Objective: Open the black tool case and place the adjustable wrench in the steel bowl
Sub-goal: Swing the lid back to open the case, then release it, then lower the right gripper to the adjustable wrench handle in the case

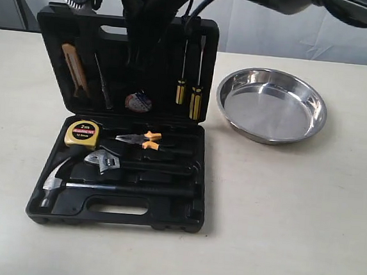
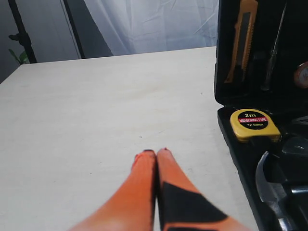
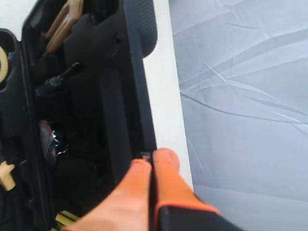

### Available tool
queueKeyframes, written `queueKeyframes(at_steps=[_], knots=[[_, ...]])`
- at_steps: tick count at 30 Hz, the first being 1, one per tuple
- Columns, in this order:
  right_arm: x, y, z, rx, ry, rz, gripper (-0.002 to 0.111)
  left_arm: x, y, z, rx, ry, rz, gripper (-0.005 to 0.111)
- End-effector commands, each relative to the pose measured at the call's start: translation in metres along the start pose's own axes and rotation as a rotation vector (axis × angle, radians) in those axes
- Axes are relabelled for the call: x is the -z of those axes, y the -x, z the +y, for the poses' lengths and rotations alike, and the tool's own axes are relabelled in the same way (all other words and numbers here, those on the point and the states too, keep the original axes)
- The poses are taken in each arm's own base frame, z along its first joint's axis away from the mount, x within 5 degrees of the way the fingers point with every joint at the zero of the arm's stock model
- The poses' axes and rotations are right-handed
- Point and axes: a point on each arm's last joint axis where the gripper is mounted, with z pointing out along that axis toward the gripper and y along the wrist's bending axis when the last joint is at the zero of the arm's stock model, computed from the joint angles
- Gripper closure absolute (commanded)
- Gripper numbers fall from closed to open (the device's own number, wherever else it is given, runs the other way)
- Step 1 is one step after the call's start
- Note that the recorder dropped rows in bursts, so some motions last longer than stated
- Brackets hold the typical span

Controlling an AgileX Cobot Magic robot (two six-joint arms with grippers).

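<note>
The black tool case [image 1: 118, 219] lies open on the table, its lid [image 1: 57, 36] standing upright at the back. In the base the adjustable wrench [image 1: 104, 161], silver jaw head and black handle, rests in its recess between the pliers and the hammer. To the right of the case stands the steel bowl [image 1: 271, 105], with nothing in it. My right gripper [image 3: 153, 156] is at the lid's top rim [image 3: 139, 72], both fingers shut together on nothing. Left of the case, my left gripper [image 2: 155, 151] hovers over bare table, shut and holding nothing.
The base also holds a yellow tape measure [image 1: 82, 133], orange-handled pliers [image 1: 141, 139] and a claw hammer [image 1: 54, 184]. The lid carries a utility knife [image 1: 73, 70] and screwdrivers [image 1: 195, 100]. Bare table lies in front of and to the right of the case.
</note>
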Motion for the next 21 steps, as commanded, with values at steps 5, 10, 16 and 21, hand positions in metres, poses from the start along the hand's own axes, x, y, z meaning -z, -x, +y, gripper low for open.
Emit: queueKeyframes(at_steps=[5, 10, 16, 21], knots=[[-0.005, -0.019, -0.024, -0.084, -0.087, 0.001, 0.109, 0.000, 0.002, 0.000, 0.003, 0.002, -0.013, 0.107], [-0.005, -0.025, -0.028, -0.139, -0.094, 0.013, 0.109, 0.000, 0.002, 0.000, 0.003, 0.002, -0.013, 0.107], [-0.002, -0.011, 0.000, -0.519, 0.243, -0.068, 0.109, 0.000, 0.002, 0.000, 0.003, 0.002, -0.013, 0.107], [-0.041, 0.008, 0.069, -0.567, 0.830, -0.178, 0.109, 0.000, 0.002, 0.000, 0.003, 0.002, -0.013, 0.107]])
